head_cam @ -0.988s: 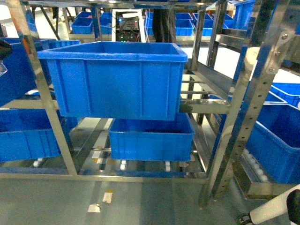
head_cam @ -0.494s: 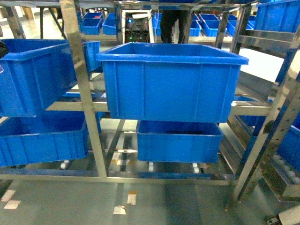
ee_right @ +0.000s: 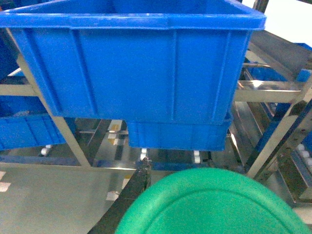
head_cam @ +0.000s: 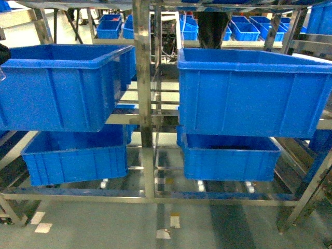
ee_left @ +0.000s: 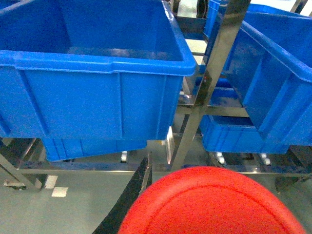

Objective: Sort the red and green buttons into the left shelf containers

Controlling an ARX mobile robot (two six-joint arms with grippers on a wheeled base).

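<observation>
A red button (ee_left: 214, 207) fills the bottom of the left wrist view, its round cap facing the camera, and my left gripper (ee_left: 195, 176) is shut on it; only one black finger (ee_left: 139, 183) shows. In the right wrist view my right gripper (ee_right: 200, 179) is shut on a green button (ee_right: 209, 207) in the same way. Ahead, the steel shelf holds large blue crates: upper left (head_cam: 52, 85), upper right (head_cam: 254, 93), lower left (head_cam: 75, 155), lower right (head_cam: 231, 158). The left wrist faces an upper crate (ee_left: 92, 87); the right wrist faces another (ee_right: 136, 63). Neither gripper shows in the head view.
A steel upright (head_cam: 144, 98) stands between the two crate columns, with a low crossbar (head_cam: 155, 196) near the grey floor (head_cam: 104, 223). More blue crates (head_cam: 244, 28) and a standing person (head_cam: 212, 26) are behind the rack. Another rack upright (ee_right: 278, 141) stands at the right.
The head view has swung left: the upper crate slid from left of centre to the right side, and a second column of crates came into view on the left. The white arm left the corner.
</observation>
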